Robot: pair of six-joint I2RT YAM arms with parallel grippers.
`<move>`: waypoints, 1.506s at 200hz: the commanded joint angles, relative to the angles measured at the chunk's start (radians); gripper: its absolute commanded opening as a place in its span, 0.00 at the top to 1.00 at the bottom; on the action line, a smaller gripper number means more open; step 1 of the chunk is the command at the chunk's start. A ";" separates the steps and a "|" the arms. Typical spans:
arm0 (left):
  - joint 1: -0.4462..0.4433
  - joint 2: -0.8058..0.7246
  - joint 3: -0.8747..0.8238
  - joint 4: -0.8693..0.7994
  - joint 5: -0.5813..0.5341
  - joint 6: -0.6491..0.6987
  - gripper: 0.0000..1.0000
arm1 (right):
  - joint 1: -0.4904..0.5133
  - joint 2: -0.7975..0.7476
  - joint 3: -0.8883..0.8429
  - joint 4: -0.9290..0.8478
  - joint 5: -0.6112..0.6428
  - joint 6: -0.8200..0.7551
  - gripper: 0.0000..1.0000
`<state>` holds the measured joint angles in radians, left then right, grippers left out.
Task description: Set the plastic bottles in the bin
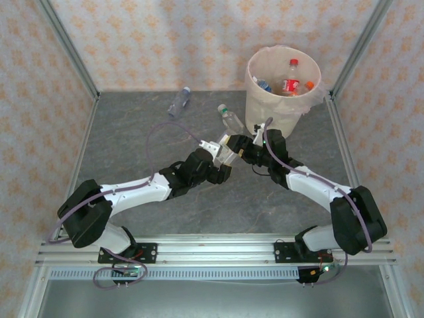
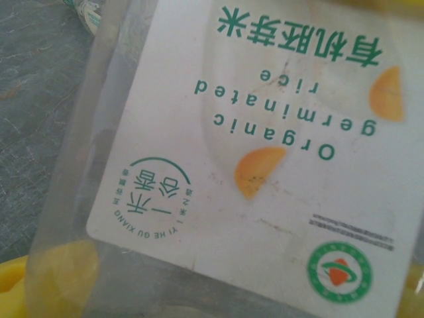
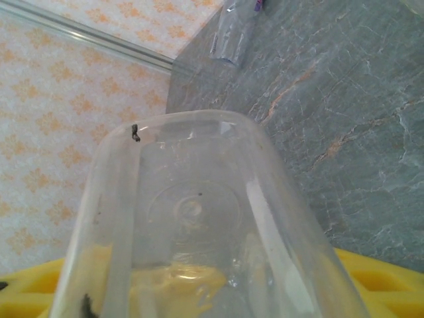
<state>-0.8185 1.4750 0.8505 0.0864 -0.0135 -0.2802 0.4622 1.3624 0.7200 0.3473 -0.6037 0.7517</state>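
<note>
My left gripper clamps the white-labelled container near the middle of the desk; my right gripper straddles its base, grip unclear.

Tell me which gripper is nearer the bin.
Right. The right gripper sits just on the near side of the bin, close to its base; the left gripper is beside it, farther left, both at the clear container.

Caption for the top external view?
Left gripper and right gripper meet at a clear container beside the bin; a bottle lies on the table.
</note>
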 commanded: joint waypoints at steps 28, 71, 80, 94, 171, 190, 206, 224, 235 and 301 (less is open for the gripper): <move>-0.005 -0.011 0.041 0.020 0.004 0.013 0.09 | 0.001 -0.036 0.028 -0.036 0.091 -0.061 0.46; 0.000 -0.109 -0.032 0.073 0.006 0.032 0.00 | 0.000 -0.112 0.058 -0.086 0.195 -0.190 0.51; 0.004 -0.138 -0.048 0.079 0.002 0.032 0.00 | 0.000 -0.122 0.072 -0.106 0.213 -0.221 0.52; 0.011 -0.193 -0.081 0.093 -0.017 0.027 0.00 | 0.000 -0.139 0.092 -0.121 0.247 -0.259 0.53; 0.066 -0.509 -0.266 0.022 -0.507 -0.132 0.00 | -0.004 -0.171 0.277 -0.169 0.352 -0.475 0.54; 0.095 -0.530 -0.268 -0.088 -0.599 -0.223 0.00 | -0.023 -0.151 0.344 -0.172 0.372 -0.498 0.54; 0.108 -0.534 -0.267 -0.158 -0.643 -0.293 0.00 | -0.050 -0.121 0.404 -0.163 0.363 -0.508 0.55; 0.114 -0.538 -0.277 -0.175 -0.661 -0.320 0.00 | -0.082 -0.084 0.477 -0.157 0.348 -0.519 0.56; 0.119 -0.535 -0.278 -0.184 -0.667 -0.331 0.00 | -0.095 -0.064 0.518 -0.143 0.344 -0.529 0.56; 0.137 -0.516 -0.281 -0.221 -0.679 -0.369 0.00 | -0.208 0.097 0.792 -0.209 0.453 -0.618 0.56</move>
<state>-0.6910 0.9516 0.5797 -0.0940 -0.6373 -0.6079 0.2909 1.4094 1.4223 0.1467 -0.2218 0.1875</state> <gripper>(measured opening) 0.995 0.554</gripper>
